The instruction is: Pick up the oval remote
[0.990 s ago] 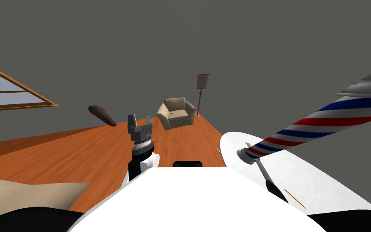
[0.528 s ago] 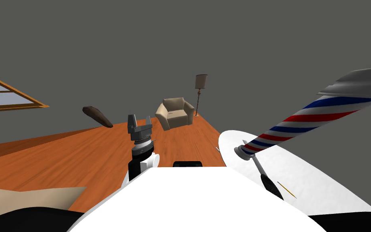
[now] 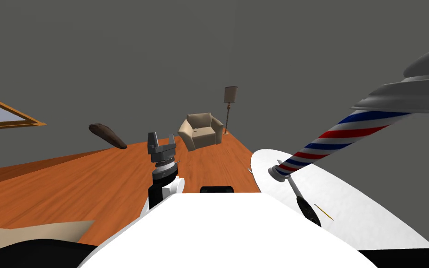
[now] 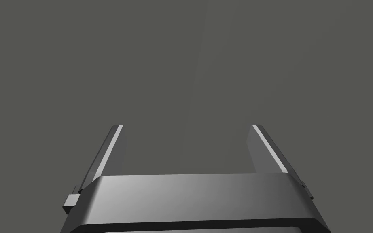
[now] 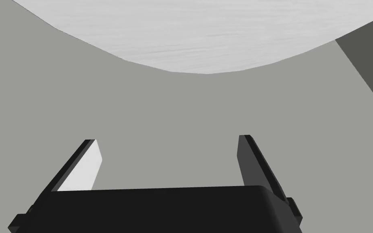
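Note:
A black-handled tool lies on the round white table [image 3: 372, 218] at my right, near the table's close edge. Its thin grey shaft [image 3: 293, 185] runs up behind and past the foot of a red, white and blue striped pole [image 3: 344, 132]. My left gripper [image 3: 162, 137] is raised over the wooden floor, well left of the table, and it is open with nothing between its fingers [image 4: 186, 126]. In the right wrist view my right gripper [image 5: 167, 139] is open and empty, facing a flat grey plane and a white rounded surface [image 5: 206, 32].
A thin yellow stick [image 3: 323, 211] lies on the table just right of the tool. A beige armchair [image 3: 201, 130] and a floor lamp [image 3: 230, 109] stand at the far wall. A dark brown elongated thing [image 3: 108, 135] is at the left wall. A beige surface [image 3: 32, 230] is at lower left.
My view has swung: the window, brown thing and armchair have slid left, and the table with the tool and striped pole has shifted left and up. Neither arm has moved relative to me.

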### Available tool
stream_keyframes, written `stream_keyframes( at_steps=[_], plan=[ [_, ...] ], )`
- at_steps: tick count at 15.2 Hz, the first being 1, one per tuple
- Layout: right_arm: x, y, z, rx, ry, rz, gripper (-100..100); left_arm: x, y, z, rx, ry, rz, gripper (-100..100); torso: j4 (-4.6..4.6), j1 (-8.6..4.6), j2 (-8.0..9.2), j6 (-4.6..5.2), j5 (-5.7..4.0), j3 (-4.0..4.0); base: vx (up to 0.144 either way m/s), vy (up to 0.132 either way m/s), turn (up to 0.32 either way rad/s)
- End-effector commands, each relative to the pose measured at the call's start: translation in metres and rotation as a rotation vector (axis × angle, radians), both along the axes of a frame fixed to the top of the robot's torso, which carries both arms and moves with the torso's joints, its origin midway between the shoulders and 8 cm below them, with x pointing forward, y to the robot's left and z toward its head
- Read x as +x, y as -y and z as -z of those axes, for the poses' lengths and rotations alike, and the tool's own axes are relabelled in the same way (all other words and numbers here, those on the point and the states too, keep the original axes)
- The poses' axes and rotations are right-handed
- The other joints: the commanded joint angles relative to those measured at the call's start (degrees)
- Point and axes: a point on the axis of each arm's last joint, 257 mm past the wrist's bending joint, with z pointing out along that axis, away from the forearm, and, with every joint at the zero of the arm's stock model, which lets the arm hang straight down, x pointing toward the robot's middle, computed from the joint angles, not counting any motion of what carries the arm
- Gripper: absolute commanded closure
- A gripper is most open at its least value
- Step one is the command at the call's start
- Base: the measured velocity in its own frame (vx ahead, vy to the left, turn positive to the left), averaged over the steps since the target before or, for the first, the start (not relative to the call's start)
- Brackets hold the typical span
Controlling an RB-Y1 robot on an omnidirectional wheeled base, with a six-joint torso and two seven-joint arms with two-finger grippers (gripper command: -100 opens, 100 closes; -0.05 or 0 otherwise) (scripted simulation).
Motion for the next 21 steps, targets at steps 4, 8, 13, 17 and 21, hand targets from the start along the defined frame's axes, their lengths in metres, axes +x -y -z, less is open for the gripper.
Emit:
stream_keyframes(
  at_steps=[4, 8, 13, 17, 21],
  plan=[
    [0.015, -0.017, 0.016, 0.011, 0.145, 0.189, -100, 0.000, 0.000, 0.000, 0.000, 0.000, 0.000, 0, 0.00, -0.06, -0.03, -0.01, -0.01, -0.02, -0.008, -0.026, -0.039],
    [0.034, -0.035, 0.033, 0.041, 0.257, 0.323, -100, 0.000, 0.000, 0.000, 0.000, 0.000, 0.000, 0, -0.01, -0.06, -0.06, 0.00, -0.01, -0.03, 0.002, -0.028, -0.026],
    [0.058, -0.054, 0.050, 0.083, 0.364, 0.442, -100, 0.000, 0.000, 0.000, 0.000, 0.000, 0.000, 0, -0.02, -0.08, -0.08, 0.00, -0.01, -0.05, 0.006, -0.030, -0.022],
    [0.071, -0.064, 0.058, 0.107, 0.413, 0.493, -100, 0.000, 0.000, 0.000, 0.000, 0.000, 0.000, 0, -0.02, -0.10, -0.10, 0.00, -0.02, -0.06, 0.012, -0.037, -0.009],
    [0.099, -0.083, 0.073, 0.160, 0.498, 0.578, -100, 0.000, 0.000, 0.000, 0.000, 0.000, 0.000, 0, -0.02, -0.06, -0.08, 0.00, -0.01, -0.05, 0.008, -0.030, -0.012]
  ],
)
